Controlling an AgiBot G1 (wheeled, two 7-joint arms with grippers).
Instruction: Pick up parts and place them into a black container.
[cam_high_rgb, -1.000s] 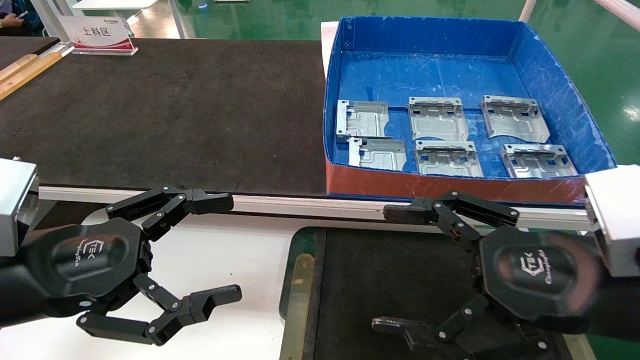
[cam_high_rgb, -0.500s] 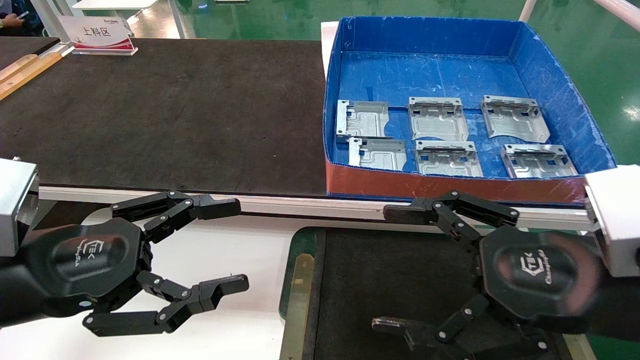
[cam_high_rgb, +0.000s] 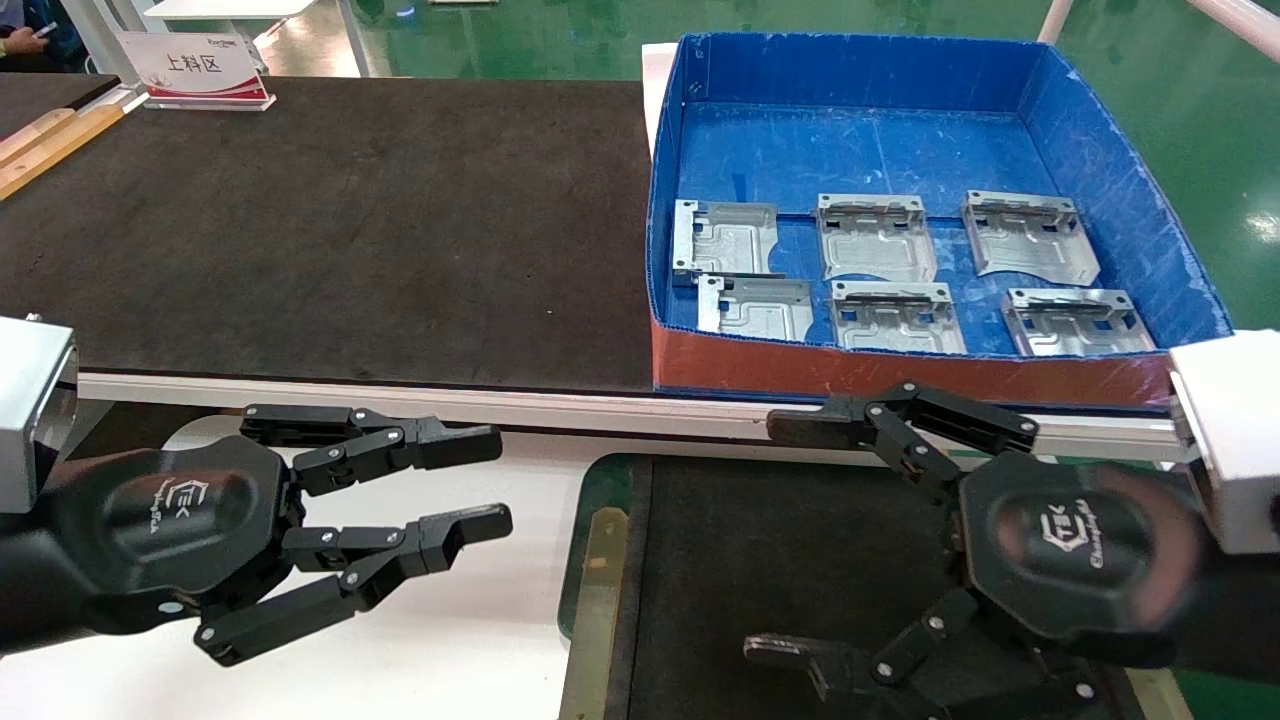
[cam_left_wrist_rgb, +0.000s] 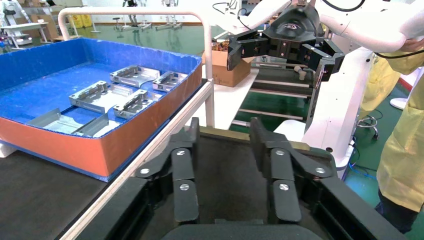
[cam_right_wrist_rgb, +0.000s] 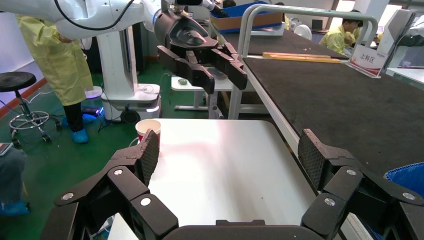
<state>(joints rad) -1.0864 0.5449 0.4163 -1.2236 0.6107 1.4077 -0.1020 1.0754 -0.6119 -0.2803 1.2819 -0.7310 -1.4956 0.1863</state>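
Several silver stamped parts lie flat in two rows in the blue cardboard box; they also show in the left wrist view. The black container, a tray with a black mat floor and a brass side rail, sits at the near middle and holds no part. My left gripper hovers over the white surface left of the tray, its fingers narrowed but apart and empty. My right gripper is wide open and empty above the tray.
A large black tabletop mat lies left of the box behind an aluminium rail. A sign stands at the far left. A white surface lies under the left gripper. A red paper cup stands at its edge.
My left gripper's fingers have closed partway, from wide open to a narrow gap, and reach slightly farther right. The right arm and the parts have not moved.
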